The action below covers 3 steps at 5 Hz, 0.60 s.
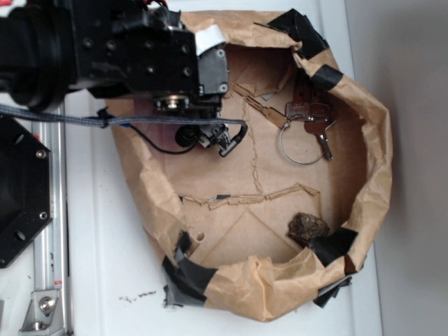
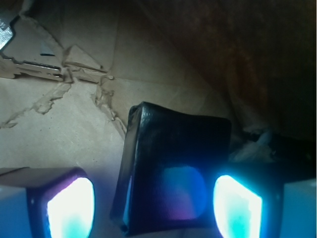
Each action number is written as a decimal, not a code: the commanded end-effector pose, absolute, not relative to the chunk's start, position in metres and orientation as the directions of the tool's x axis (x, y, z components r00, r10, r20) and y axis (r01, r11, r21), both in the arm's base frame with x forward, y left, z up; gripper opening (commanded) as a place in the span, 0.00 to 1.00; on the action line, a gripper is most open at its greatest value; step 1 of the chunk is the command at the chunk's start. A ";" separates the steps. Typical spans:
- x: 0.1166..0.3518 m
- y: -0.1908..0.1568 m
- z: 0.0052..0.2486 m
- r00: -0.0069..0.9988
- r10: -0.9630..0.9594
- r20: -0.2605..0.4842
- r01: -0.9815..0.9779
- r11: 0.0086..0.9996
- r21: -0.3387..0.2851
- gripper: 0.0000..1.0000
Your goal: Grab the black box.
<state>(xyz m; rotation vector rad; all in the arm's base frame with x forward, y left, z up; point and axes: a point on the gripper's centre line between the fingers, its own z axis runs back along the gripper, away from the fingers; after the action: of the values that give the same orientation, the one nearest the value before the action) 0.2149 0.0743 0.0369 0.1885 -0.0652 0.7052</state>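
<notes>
I see the brown paper tray [image 1: 364,161] on the white surface [image 1: 98,280], my arm over its upper left. Black box [image 2: 173,173] sits between my spread fingers [image 2: 69,206], unpinched. Next: close squarely on it.

Exterior view from high above, looking straight down on the whole paper-lined tray [image 1: 371,140], wrist view very near, low between the fingers [image 2: 69,206], facing the black box [image 2: 173,168], both sharing the torn cardboard floor [image 1: 280,189].
</notes>
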 end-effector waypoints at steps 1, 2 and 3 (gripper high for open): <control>0.224 0.085 0.019 0.740 0.661 0.119 -0.670 0.712 0.209 1.00; 0.226 0.085 0.021 0.728 0.673 0.129 -0.683 0.698 0.215 0.18; 0.221 0.077 0.031 0.735 0.661 0.151 -0.678 0.709 0.194 0.00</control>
<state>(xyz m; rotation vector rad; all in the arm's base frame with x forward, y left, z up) 0.2198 0.0718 0.0225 0.2511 -0.0345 0.7360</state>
